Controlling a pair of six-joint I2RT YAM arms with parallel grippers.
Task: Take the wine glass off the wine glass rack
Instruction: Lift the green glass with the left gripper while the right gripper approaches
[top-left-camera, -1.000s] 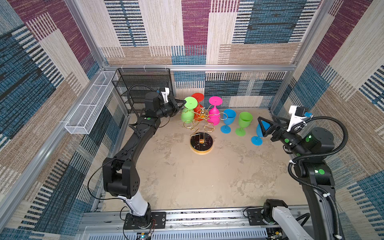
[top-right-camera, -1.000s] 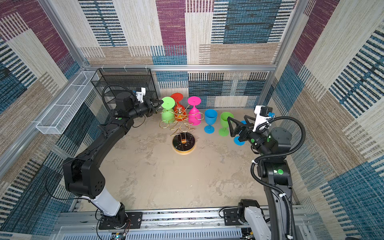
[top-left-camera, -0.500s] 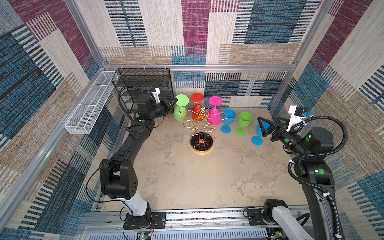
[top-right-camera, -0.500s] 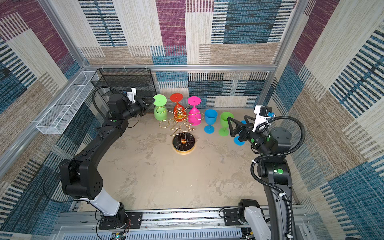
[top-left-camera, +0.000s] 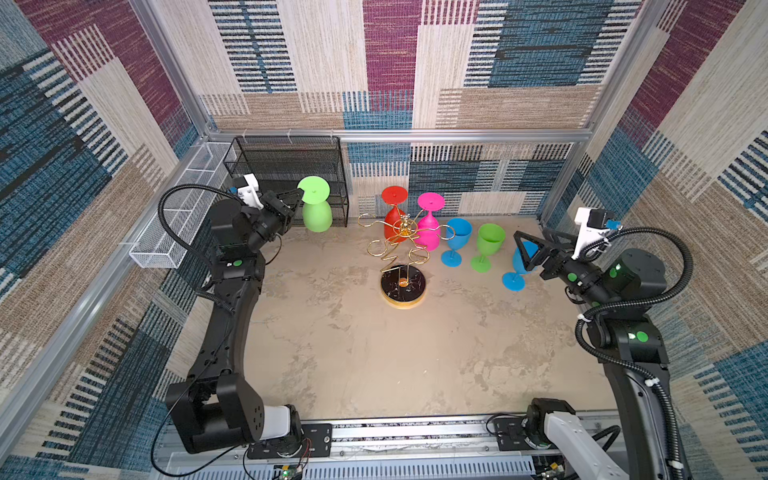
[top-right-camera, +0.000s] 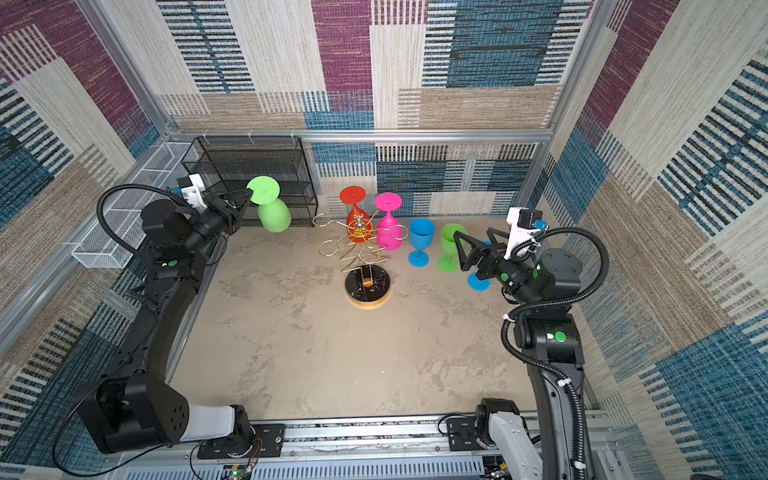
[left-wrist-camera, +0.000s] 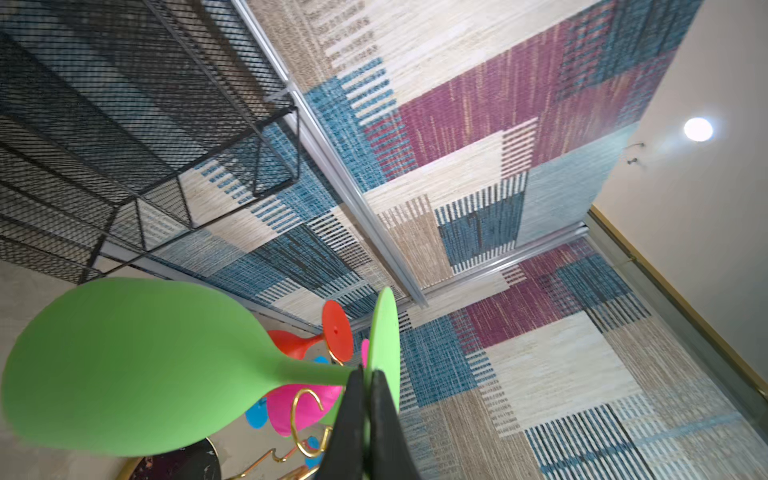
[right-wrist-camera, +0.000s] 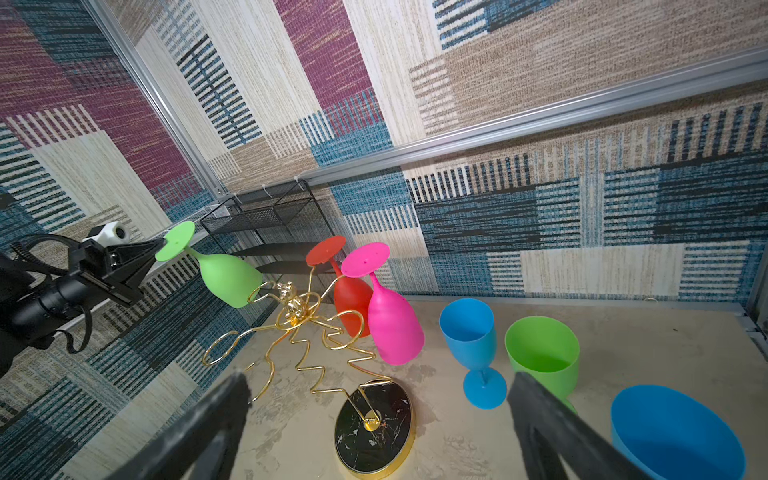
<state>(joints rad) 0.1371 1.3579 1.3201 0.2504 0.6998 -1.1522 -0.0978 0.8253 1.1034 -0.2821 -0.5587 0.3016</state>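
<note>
In both top views my left gripper (top-left-camera: 300, 193) (top-right-camera: 248, 193) is shut on the foot of a green wine glass (top-left-camera: 316, 212) (top-right-camera: 273, 216). The glass hangs bowl-down in the air, left of the wine glass rack (top-left-camera: 402, 245) (top-right-camera: 368, 286) and clear of its arms. In the left wrist view the jaws pinch the foot's rim beside the stem of the green glass (left-wrist-camera: 124, 365). A red glass (top-left-camera: 392, 220) and a pink glass (top-left-camera: 430, 232) hang upside down on the gold rack. My right gripper (top-left-camera: 523, 251) (right-wrist-camera: 378, 382) stands open and empty, right of the rack.
A blue glass (top-left-camera: 457, 241), a green glass (top-left-camera: 489, 243) and another blue glass (top-left-camera: 519, 266) stand upright between the rack and my right gripper. A black mesh shelf unit (top-left-camera: 291, 174) stands just behind the held glass. A white mesh basket (top-left-camera: 178, 220) runs along the left wall.
My left gripper has drawn the green glass leftward and back, off the rack and toward the mesh shelf. The right arm has not moved.
</note>
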